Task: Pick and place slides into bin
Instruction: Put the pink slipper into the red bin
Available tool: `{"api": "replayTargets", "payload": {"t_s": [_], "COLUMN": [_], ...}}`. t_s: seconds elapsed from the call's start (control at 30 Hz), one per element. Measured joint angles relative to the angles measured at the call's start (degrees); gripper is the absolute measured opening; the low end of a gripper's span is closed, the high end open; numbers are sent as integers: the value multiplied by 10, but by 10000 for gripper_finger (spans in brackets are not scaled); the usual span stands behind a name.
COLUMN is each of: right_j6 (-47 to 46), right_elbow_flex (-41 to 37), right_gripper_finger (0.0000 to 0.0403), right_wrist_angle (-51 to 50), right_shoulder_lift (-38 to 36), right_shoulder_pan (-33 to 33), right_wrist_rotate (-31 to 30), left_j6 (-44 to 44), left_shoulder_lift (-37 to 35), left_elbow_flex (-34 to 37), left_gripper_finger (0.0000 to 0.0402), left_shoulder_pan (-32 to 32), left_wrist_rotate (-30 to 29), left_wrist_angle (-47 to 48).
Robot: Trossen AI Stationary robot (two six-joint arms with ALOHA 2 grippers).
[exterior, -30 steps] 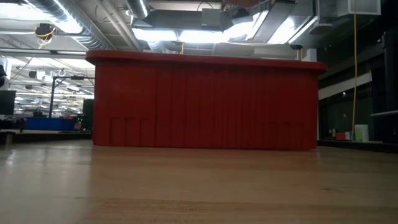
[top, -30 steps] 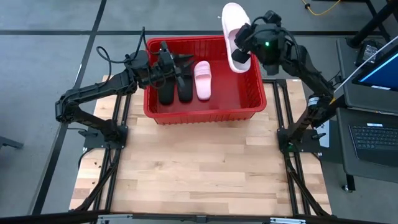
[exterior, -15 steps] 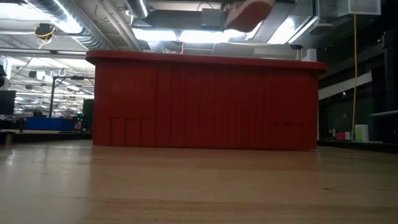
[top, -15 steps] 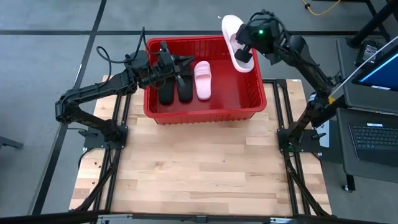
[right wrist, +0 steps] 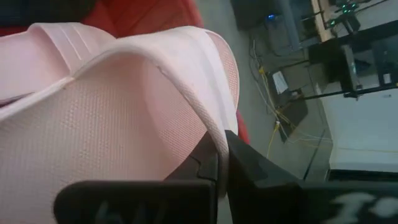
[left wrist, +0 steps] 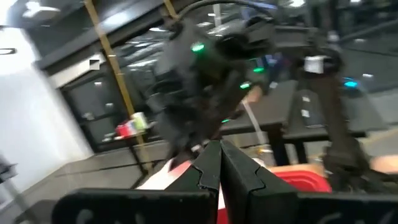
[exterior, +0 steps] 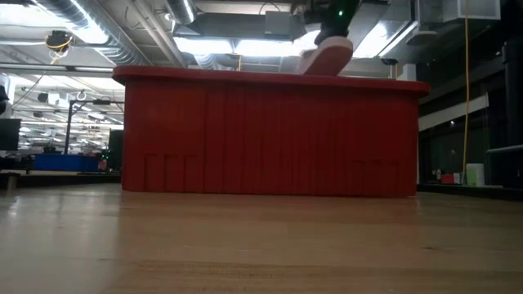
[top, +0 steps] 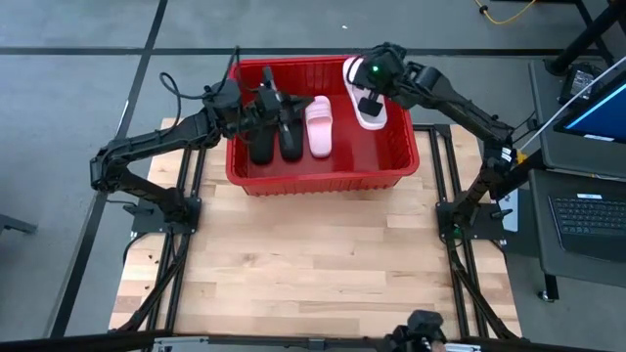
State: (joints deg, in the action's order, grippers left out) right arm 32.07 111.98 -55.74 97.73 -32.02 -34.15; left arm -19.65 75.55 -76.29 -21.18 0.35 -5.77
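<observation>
Right gripper (top: 370, 98) is clamped on a pink slide (top: 364, 93) over the red bin's (top: 318, 179) far right corner. Left gripper (top: 274, 101) hangs pinched shut over two black slides (top: 276, 143) inside.

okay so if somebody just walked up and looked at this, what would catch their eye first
The bright red bin at the table's far edge, with two black slides and a pink slide lying inside. Next, the right end effector holding the second pink slide over the bin's far right corner. The left end effector hovers above the black pair.
</observation>
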Motion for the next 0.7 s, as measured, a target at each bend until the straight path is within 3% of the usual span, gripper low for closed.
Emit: {"api": "replayTargets", "payload": {"t_s": [0.23,0.4,0.7], "right_j6": [-33,-62,-64], "right_elbow_flex": [-71,-112,-208], "right_gripper_finger": [12,12,12], "right_wrist_angle": [61,79,160], "right_shoulder_lift": [0,0,0], "right_shoulder_pan": [-1,-1,-3], "right_wrist_rotate": [-1,-1,0], "left_j6": [5,15,24], "left_shoulder_lift": [26,31,31], "left_elbow_flex": [0,0,0], "left_gripper_finger": [2,1,2], "left_shoulder_pan": [-36,-67,-114], "left_wrist_rotate": [27,98,119], "left_wrist_angle": [0,0,9]}}
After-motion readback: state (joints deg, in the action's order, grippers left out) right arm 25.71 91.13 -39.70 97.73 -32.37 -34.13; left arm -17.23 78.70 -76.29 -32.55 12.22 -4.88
